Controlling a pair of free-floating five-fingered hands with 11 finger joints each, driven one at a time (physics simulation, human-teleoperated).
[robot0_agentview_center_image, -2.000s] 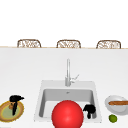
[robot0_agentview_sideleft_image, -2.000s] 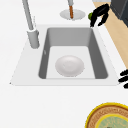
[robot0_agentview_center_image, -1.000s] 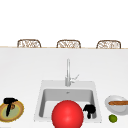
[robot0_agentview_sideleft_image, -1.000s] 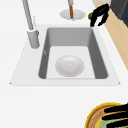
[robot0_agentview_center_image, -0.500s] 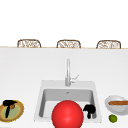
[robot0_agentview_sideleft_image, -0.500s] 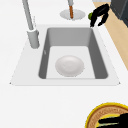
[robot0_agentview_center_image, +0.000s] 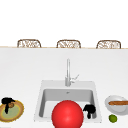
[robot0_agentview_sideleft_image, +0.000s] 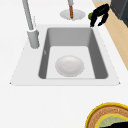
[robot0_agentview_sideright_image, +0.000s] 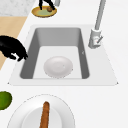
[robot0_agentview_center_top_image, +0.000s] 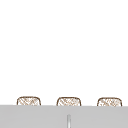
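From the front I log the left hand (robot0_agentview_center_image: 8, 101) low over the round yellow-rimmed plate (robot0_agentview_center_image: 15, 114), fingers curled about a small brown lump (robot0_agentview_center_image: 10, 105) on it, where two seconds ago it hung above the plate; the right hand (robot0_agentview_center_image: 89, 110) hangs with loosely curved fingers, holding nothing, at the right rim of the smooth grey sink (robot0_agentview_center_image: 42, 100), unchanged, beside a glossy red ball (robot0_agentview_center_image: 67, 115), a white dish with a brown stick (robot0_agentview_center_image: 117, 103) and a green lime (robot0_agentview_center_image: 113, 118). From the left side I see the right hand (robot0_agentview_sideleft_image: 98, 16) by the sink's far corner, a pale shallow bowl (robot0_agentview_sideleft_image: 69, 65) in the basin, and the ringed plate (robot0_agentview_sideleft_image: 105, 116) at the bottom edge. From the right side the left hand (robot0_agentview_sideright_image: 45, 4) stands on the far plate (robot0_agentview_sideright_image: 41, 12) against the lump (robot0_agentview_sideright_image: 50, 9), and in the upper view sit three woven chair backs (robot0_agentview_center_top_image: 28, 101).
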